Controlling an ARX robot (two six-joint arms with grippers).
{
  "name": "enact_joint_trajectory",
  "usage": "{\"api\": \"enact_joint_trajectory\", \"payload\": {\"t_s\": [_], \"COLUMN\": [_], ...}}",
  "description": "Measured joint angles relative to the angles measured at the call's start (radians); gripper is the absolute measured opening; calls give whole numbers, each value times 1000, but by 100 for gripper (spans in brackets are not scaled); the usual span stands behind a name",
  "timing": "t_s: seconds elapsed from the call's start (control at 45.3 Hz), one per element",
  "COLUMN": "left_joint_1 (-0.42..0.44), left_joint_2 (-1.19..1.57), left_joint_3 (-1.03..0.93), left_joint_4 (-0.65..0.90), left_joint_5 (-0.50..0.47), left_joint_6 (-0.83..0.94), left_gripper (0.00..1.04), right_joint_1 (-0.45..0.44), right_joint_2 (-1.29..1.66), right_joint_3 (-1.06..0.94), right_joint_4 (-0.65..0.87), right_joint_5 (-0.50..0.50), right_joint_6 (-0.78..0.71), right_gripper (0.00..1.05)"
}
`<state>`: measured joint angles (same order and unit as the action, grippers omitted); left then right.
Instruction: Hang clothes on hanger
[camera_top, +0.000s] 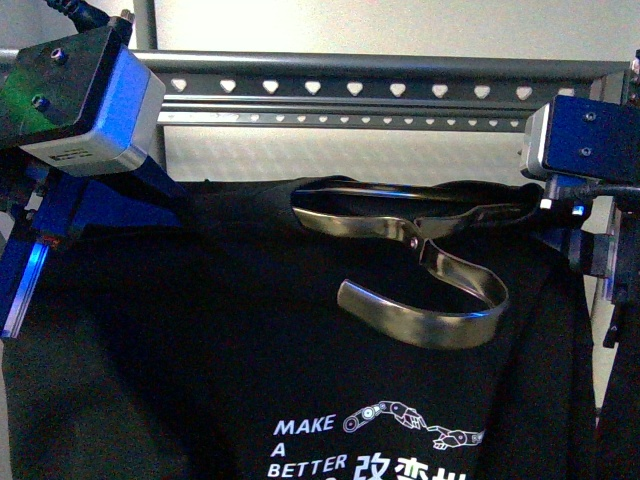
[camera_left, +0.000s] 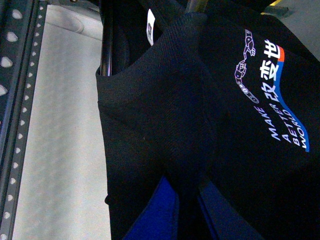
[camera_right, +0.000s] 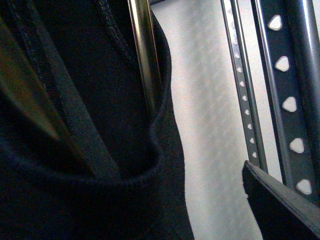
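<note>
The black T-shirt (camera_top: 250, 340) with white "MAKE A BETTER" lettering hangs spread in front of the grey rack (camera_top: 400, 75), whose rails have heart-shaped holes. A chrome clothes hanger (camera_top: 430, 290) sits in its collar, with the curved hook lying over the chest. My left gripper (camera_top: 180, 212) is shut on the shoulder fabric at the left. In the left wrist view its blue fingers (camera_left: 155, 215) pinch the T-shirt (camera_left: 165, 100). My right gripper (camera_top: 556, 215) is shut on the shoulder fabric at the collar's right end. In the right wrist view the T-shirt (camera_right: 75, 190) hides the fingers.
The rack's rails also show in the left wrist view (camera_left: 15, 75) and the right wrist view (camera_right: 287, 75), with a pale wall behind. The hanger's chrome bar (camera_right: 145, 55) runs inside the collar. A rack upright (camera_top: 622, 300) stands at the far right.
</note>
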<state>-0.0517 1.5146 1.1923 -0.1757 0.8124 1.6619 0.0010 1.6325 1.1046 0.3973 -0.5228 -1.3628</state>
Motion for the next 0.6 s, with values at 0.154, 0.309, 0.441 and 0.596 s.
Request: {"api": "enact_joint_trajectory", "payload": {"t_s": [0.154, 0.309, 0.441, 0.596], "left_joint_1": [2, 2, 2, 0], "left_joint_2": [0, 0, 0, 0], "left_joint_3": [0, 0, 0, 0], "left_joint_4": [0, 0, 1, 5], "left_joint_5": [-1, 12, 21, 25], "left_joint_6": [0, -9, -21, -10], "left_gripper": [5, 5, 7, 38], "right_joint_1": [5, -16, -33, -78], "right_joint_2": [5, -14, -27, -57], "right_joint_3": [-21, -93, -136, -190], "right_joint_4": [31, 57, 56, -18], "right_joint_5": [-4, -43, -68, -98], "right_joint_6": [29, 37, 22, 38], "right_gripper": [42, 13, 5, 5]}}
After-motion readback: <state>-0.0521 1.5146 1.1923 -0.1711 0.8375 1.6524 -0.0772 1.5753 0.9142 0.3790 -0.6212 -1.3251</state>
